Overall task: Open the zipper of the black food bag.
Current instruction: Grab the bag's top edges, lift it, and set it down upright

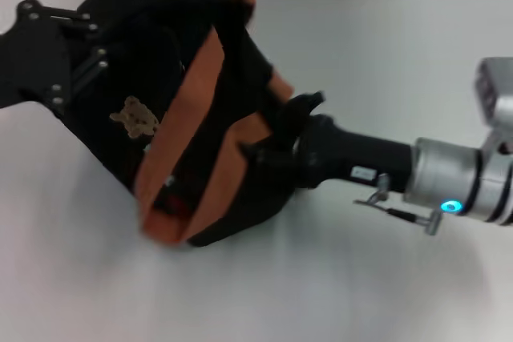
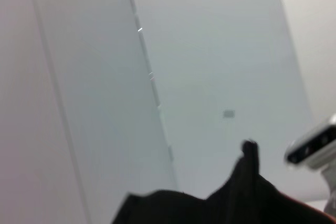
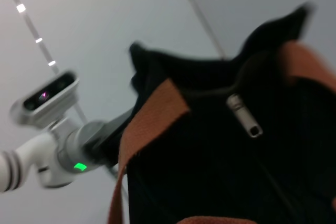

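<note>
The black food bag (image 1: 120,70) stands tilted on the white table, one lower corner down, its brown handles (image 1: 188,118) and a tan bear patch (image 1: 135,118) facing me. My left gripper (image 1: 98,47) is at the bag's upper left end and is shut on the fabric there. My right gripper (image 1: 271,138) reaches in from the right against the bag's top side, its tips hidden in the black cloth. The right wrist view shows the zipper (image 3: 273,182) with its silver pull tab (image 3: 244,117) lying free on the fabric. Black bag fabric (image 2: 236,198) fills the lower left wrist view.
The white table (image 1: 361,278) spreads around the bag, with a pale wall behind it. The left arm (image 3: 47,129) with a green light shows beyond the bag in the right wrist view. Part of the right arm (image 2: 315,148) shows in the left wrist view.
</note>
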Available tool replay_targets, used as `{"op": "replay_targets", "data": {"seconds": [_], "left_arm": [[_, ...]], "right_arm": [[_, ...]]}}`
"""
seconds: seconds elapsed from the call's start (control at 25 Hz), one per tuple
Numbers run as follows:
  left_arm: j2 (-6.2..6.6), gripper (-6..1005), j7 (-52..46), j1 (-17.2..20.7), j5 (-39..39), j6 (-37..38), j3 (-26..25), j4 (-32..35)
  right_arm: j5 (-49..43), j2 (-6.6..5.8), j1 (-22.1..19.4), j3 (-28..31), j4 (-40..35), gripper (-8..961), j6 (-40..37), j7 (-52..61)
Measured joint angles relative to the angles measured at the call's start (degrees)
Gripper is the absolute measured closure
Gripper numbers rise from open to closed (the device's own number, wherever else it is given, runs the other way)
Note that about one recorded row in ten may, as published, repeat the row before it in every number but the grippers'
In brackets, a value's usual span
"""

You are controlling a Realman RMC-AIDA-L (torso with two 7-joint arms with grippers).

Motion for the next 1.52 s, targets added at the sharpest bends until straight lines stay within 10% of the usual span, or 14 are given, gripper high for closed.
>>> {"op": "replay_targets", "data": {"seconds": [1.0, 1.52], "left_arm": [[-3.21, 921, 5.9, 1.5, 0.5, 0.7, 8.6, -1.2], [-3.37, 921, 9.4, -1.7, 0.5, -2.1, 9.8, -10.2]], "right_arm": [[1.0, -0.62, -14.7, 1.0, -14.4, 113, -8.5, 3.7], [15.7, -0.15, -18.2, 1.9, -2.8, 113, -10.6, -39.6]]}}
